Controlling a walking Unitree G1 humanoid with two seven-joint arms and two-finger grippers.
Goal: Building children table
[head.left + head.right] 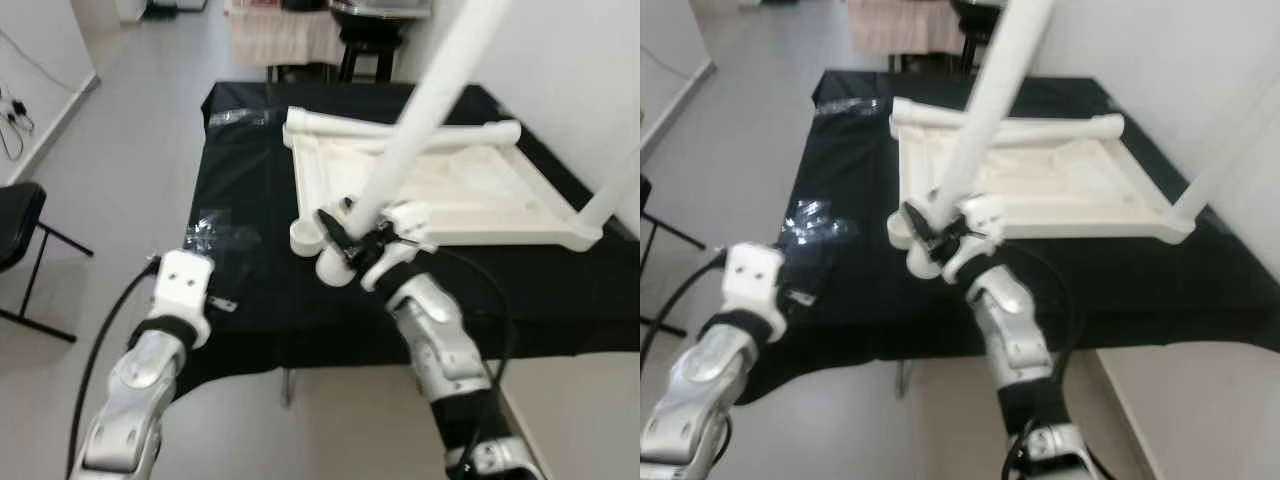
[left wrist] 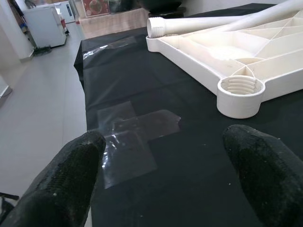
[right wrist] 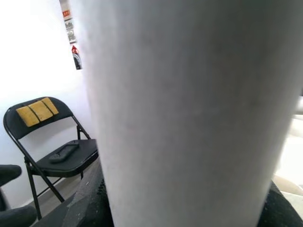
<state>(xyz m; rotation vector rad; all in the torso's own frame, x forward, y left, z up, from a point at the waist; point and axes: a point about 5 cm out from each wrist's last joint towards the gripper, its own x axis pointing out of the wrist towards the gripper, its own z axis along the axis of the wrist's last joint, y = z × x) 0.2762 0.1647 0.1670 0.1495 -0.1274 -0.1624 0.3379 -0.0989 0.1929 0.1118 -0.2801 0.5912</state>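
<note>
The white tabletop (image 1: 480, 195) lies upside down on a black-covered table (image 1: 250, 180), ribbed underside up. My right gripper (image 1: 352, 243) is shut on a long white leg (image 1: 420, 110) that slants up and away; its lower end hangs just beside the near-left threaded socket (image 1: 305, 237). Another leg (image 1: 400, 130) lies across the tabletop's far edge. A third leg (image 1: 615, 195) stands in the right corner. My left gripper (image 2: 165, 139) hovers open over the table's left part, above a sheet of clear plastic film (image 2: 137, 132), with the socket (image 2: 240, 92) ahead of it.
A black folding chair (image 1: 20, 230) stands on the floor to the left. A dark stool (image 1: 365, 50) and a cloth-covered stand sit behind the table. A white wall runs close along the right side. More clear wrap (image 1: 238, 118) lies at the table's far left corner.
</note>
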